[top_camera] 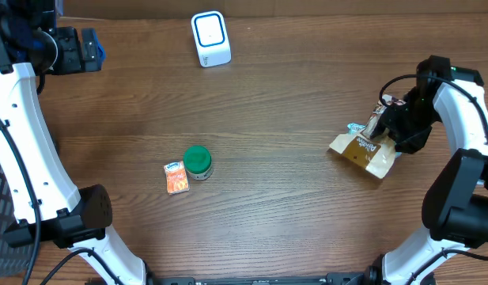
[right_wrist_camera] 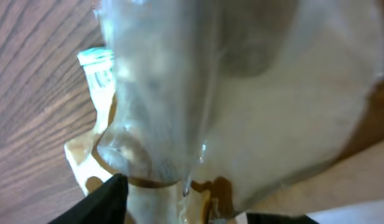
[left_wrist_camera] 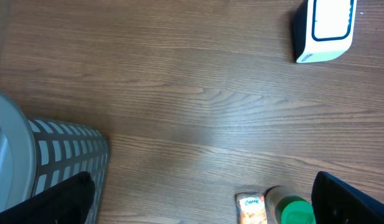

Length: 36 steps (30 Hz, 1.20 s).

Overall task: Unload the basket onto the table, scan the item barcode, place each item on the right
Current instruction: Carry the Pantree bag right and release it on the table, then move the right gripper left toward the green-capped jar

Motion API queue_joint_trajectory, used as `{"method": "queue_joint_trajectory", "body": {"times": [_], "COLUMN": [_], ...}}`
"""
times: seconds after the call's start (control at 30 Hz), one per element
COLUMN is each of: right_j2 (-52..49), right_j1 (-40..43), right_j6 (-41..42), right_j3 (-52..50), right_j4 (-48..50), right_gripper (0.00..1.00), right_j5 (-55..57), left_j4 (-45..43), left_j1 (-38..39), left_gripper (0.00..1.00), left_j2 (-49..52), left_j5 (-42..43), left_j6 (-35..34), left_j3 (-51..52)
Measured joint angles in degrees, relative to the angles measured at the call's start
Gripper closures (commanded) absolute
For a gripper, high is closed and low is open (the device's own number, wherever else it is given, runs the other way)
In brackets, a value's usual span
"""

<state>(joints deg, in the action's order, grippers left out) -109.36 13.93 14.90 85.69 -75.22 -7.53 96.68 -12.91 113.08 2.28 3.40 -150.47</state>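
Note:
A tan and white snack bag [top_camera: 362, 150] lies on the table at the right and fills the right wrist view [right_wrist_camera: 254, 93]. My right gripper [top_camera: 390, 128] is down at the bag's far end. Its jaws [right_wrist_camera: 207, 211] stand apart with the bag's crinkled clear edge between them, not pinched. The white barcode scanner [top_camera: 210, 38] with a blue ring stands at the back centre, also seen in the left wrist view [left_wrist_camera: 325, 28]. My left gripper [top_camera: 87, 49] hovers at the far left corner, wide open [left_wrist_camera: 207, 198] with nothing between its fingers.
A green-capped jar [top_camera: 198, 161] and a small orange packet [top_camera: 175, 177] sit side by side left of centre, both also in the left wrist view [left_wrist_camera: 291, 210] [left_wrist_camera: 251, 210]. A teal-and-white packet [top_camera: 355, 127] pokes out from under the bag. A grey slatted basket [left_wrist_camera: 61, 155] stands on the table's left side.

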Motion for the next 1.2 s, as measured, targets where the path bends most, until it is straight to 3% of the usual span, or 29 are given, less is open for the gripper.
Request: {"method": "queue_joint_trajectory", "body": {"times": [0.23, 0.43, 0.67, 0.83, 1.0, 1.2], "right_j2": [0.0, -0.1, -0.1, -0.1, -0.1, -0.1], "right_j1": [0.3, 0.3, 0.2, -1.4, -8.7, -23.8], "right_j6": [-0.2, -0.3, -2.1, -3.7, -5.8, -6.6], "right_j3": [3.0, 14.3, 23.9, 24.9, 24.9, 24.9], "right_j4": [-5.8, -12.6, -19.4, -19.3, -15.7, -8.5], "right_gripper": [0.34, 0.25, 0.25, 0.25, 0.25, 0.24], "right_j5": [0.1, 0.2, 0.2, -2.8, -7.8, -10.6], "left_j4": [0.0, 0.0, 0.0, 0.0, 0.0, 0.0], "left_j1": [0.0, 0.0, 0.0, 0.0, 0.0, 0.0], "left_gripper": [0.0, 0.0, 0.0, 0.01, 0.0, 0.01], "left_j2": [0.0, 0.0, 0.0, 0.0, 0.0, 0.0], "left_j5": [0.0, 0.0, 0.0, 0.0, 0.0, 0.0], "left_j6": [0.0, 0.0, 0.0, 0.0, 0.0, 0.0], "left_j3": [0.0, 0.0, 0.0, 0.0, 0.0, 0.0]}}
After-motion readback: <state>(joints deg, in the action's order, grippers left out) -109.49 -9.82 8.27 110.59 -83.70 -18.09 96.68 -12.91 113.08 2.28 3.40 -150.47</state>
